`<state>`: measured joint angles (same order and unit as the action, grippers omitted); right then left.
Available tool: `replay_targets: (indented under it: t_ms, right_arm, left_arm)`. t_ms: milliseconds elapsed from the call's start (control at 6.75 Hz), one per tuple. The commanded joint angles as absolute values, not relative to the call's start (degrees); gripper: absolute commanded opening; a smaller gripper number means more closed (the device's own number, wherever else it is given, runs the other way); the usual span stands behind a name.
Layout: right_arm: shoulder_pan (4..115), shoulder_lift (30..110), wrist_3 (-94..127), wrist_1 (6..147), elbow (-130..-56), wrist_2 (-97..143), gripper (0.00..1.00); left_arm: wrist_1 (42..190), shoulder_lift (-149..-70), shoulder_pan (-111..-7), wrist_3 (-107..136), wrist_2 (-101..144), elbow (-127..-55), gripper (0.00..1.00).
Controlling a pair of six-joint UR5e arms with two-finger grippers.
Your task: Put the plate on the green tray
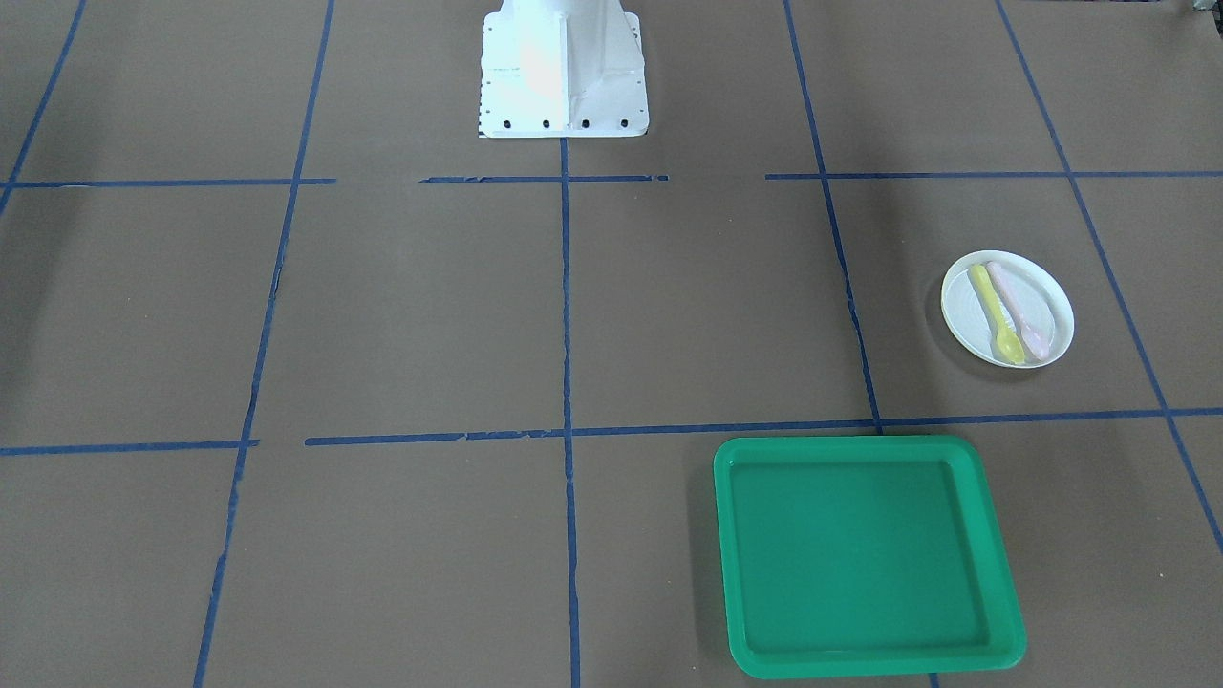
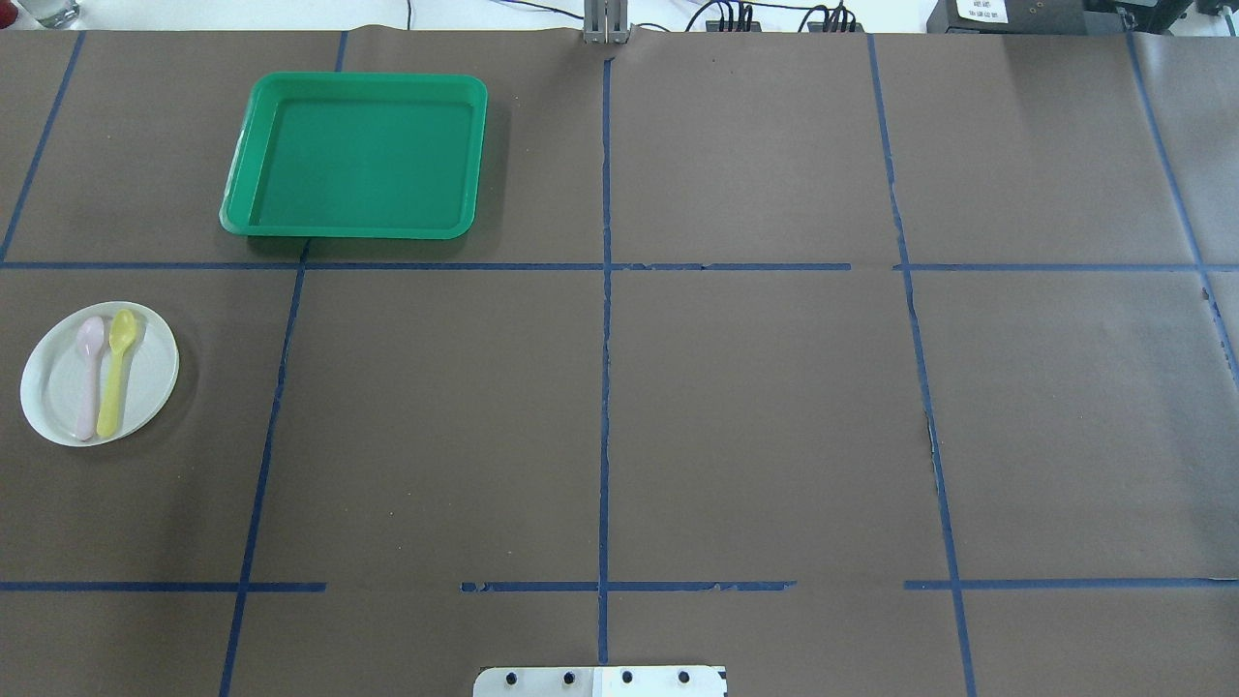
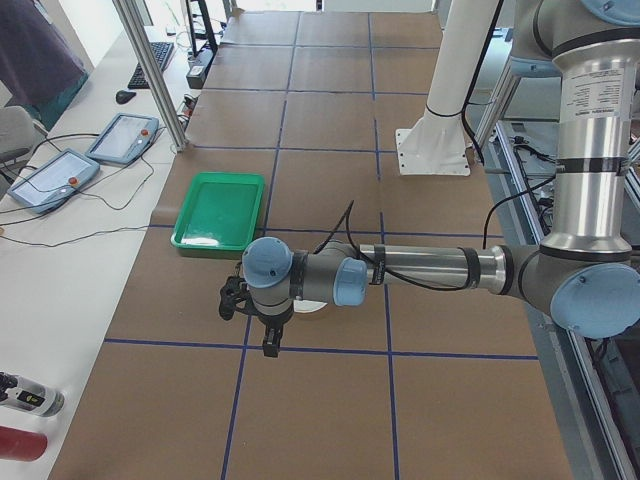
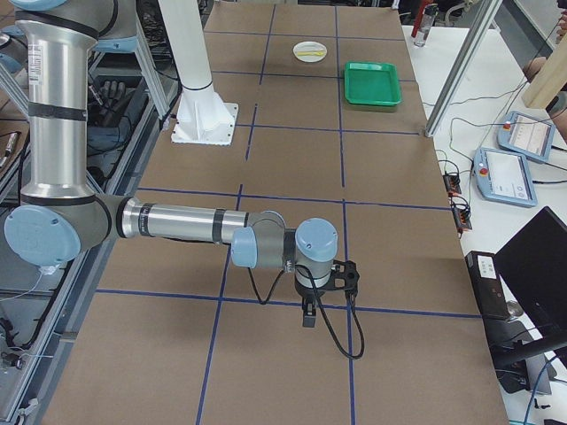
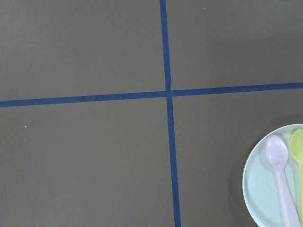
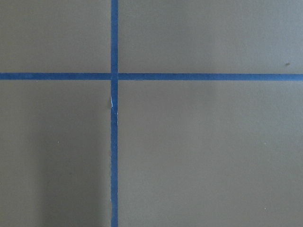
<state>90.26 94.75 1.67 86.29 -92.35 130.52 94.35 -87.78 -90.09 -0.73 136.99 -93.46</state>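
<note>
A white plate (image 1: 963,315) lies on the brown table with a yellow spoon (image 1: 997,320) and a pink spoon (image 1: 1022,311) on it. It also shows in the overhead view (image 2: 53,387) and at the lower right edge of the left wrist view (image 5: 262,189). The green tray (image 1: 865,445) lies empty, away from the plate, also in the overhead view (image 2: 358,79). My left gripper (image 3: 268,345) hangs above the table beside the plate; I cannot tell whether it is open. My right gripper (image 4: 307,317) hangs far from both; I cannot tell its state.
A white post (image 1: 564,72) stands at the table's middle edge. Blue tape lines (image 2: 605,387) divide the brown table into squares. Two tablets (image 3: 90,155) and cables lie on the white bench beyond the tray. A metal post (image 3: 150,70) stands near the tray.
</note>
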Motion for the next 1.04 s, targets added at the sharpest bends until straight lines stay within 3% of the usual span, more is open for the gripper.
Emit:
replay_targets:
  t_ms: [0,296,889]
  right_arm:
    - [90.3,94.7,1.7,86.3,-92.4,130.5,1.0]
    - [90.3,94.7,1.7,86.2,-92.4,130.5,1.0]
    - [90.3,94.7,1.7,86.3,-92.3,130.5,1.0]
  left_arm:
    - [94.2,-88.2,-90.0,0.3,137.1,-95.0,1.0]
    - [98.7,-88.2,-82.6,14.6,137.0,-96.8,1.0]
    - [117.2,-87.6,-73.0,31.0,136.3,-89.2,1.0]
